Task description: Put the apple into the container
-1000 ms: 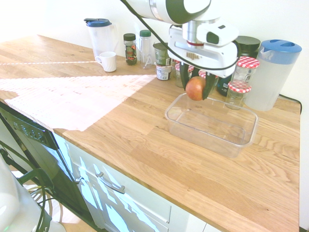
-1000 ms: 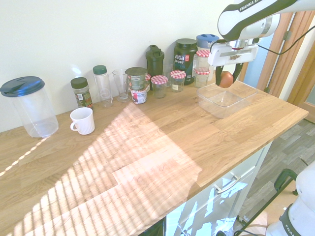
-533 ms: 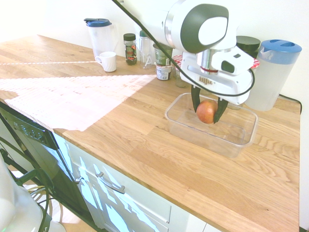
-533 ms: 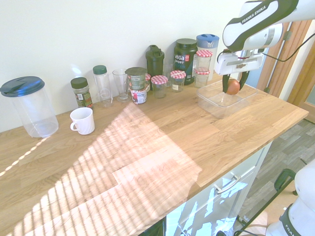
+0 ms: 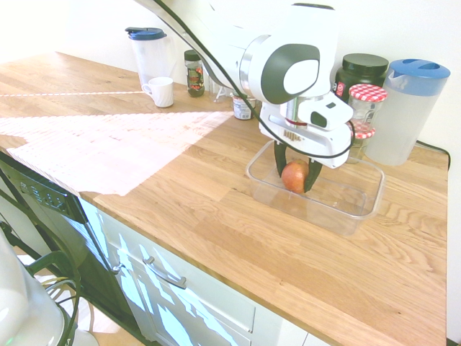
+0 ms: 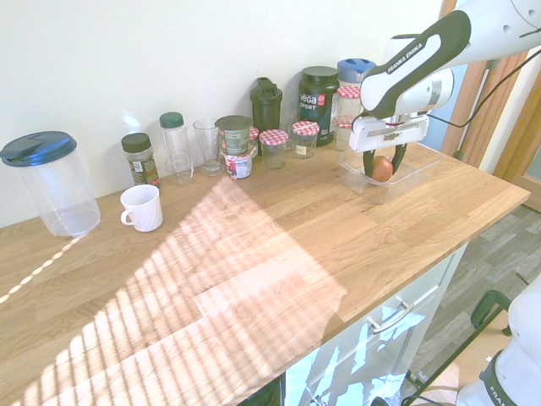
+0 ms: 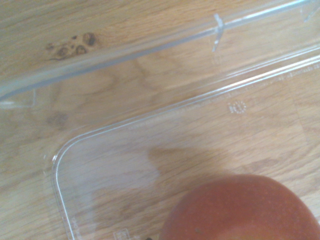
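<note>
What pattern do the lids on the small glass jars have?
Red-and-white checks; the lid of the upper stacked jar shows it best, in the first exterior view.

The arm is glossy white with rounded, bulging links; a dark grey-green oval panel rings a white oval cap at the wrist joint; along the upper link a dark grey band carries "FRANKA EMIKA" in white capitals; a silvery metal collar sits between link and wrist, and a thin red ring shows above the hand; the hand housing is a white, wide block with softened corners and a small printed label; a black cable runs along the arm; the two fingers are black, slim and curved.
</note>
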Controlling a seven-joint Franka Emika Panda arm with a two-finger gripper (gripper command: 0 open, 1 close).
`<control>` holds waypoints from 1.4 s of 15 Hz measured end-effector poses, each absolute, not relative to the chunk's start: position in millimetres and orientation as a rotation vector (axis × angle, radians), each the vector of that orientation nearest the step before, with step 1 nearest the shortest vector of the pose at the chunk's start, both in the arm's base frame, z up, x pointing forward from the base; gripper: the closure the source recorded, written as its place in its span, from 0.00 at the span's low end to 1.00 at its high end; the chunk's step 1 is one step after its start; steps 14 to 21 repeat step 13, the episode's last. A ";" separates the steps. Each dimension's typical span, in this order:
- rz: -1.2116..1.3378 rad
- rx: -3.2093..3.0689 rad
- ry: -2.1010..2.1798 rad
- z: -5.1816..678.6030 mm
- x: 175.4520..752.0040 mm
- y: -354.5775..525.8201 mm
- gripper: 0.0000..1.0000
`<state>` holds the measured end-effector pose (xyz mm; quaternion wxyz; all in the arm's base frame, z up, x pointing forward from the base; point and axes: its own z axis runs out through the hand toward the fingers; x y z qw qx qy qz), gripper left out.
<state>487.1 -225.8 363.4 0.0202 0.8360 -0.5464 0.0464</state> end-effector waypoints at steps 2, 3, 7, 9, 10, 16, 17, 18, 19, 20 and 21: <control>0.143 2.594 -1.693 364.9 487.6 -226.6 0.00; 0.139 2.594 -1.692 365.0 487.5 -226.6 0.00; 0.123 2.596 -1.687 365.5 486.8 -226.4 0.00; 0.129 2.608 -1.675 375.5 487.6 -224.7 0.00; 0.141 2.630 -1.651 394.2 489.3 -218.4 0.00; 0.182 2.730 -1.497 481.1 485.2 -154.6 0.00; 0.182 2.730 -1.497 481.1 485.2 -154.6 0.00; 0.182 2.730 -1.497 481.1 485.2 -154.6 0.00; 0.182 2.730 -1.497 481.1 485.2 -154.6 0.00; 0.182 2.730 -1.497 481.1 485.2 -154.6 0.00; 0.182 2.730 -1.497 481.1 485.2 -154.6 0.00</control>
